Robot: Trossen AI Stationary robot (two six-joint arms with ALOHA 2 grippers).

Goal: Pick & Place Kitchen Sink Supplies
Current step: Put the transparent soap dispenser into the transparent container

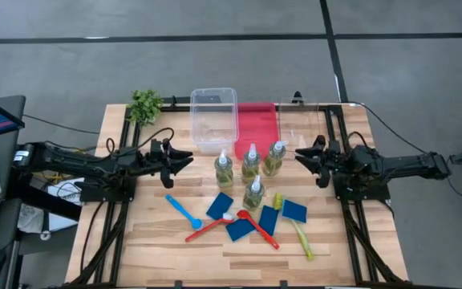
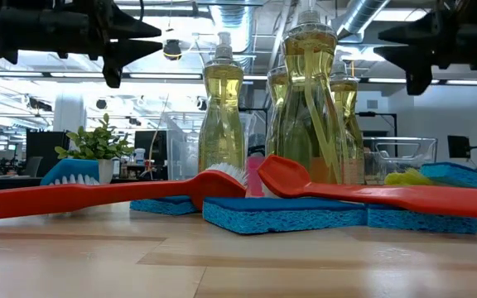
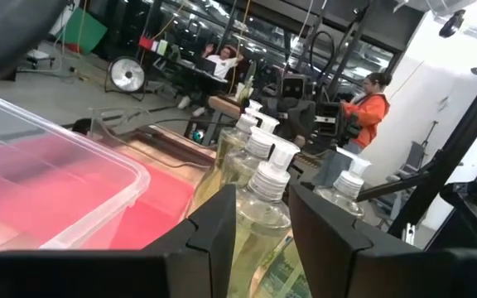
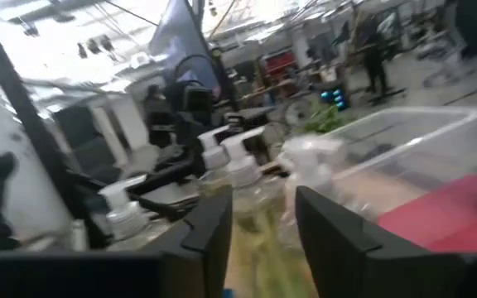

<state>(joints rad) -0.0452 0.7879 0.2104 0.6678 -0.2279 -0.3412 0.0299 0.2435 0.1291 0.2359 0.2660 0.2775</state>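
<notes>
Both arms hover, nothing picked yet

Right gripper (image 1: 298,157) hangs unclenched and empty just beside the nearest bottle (image 1: 274,158); left gripper (image 1: 188,160) looks parted, though that's hard to judge. Best approach: level, square on the bottle's body, clear of its neighbours.

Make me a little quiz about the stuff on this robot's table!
1. How many soap bottles stand on the table?
2. True or false: the red bin sits between two clear bins.
3. Which brush lies nearest the left gripper: A) blue brush, B) yellow-green brush, C) either red brush?

Key:
1. Four: three in a row and one in front.
2. True: clear bins and flank it.
3. A.
</notes>
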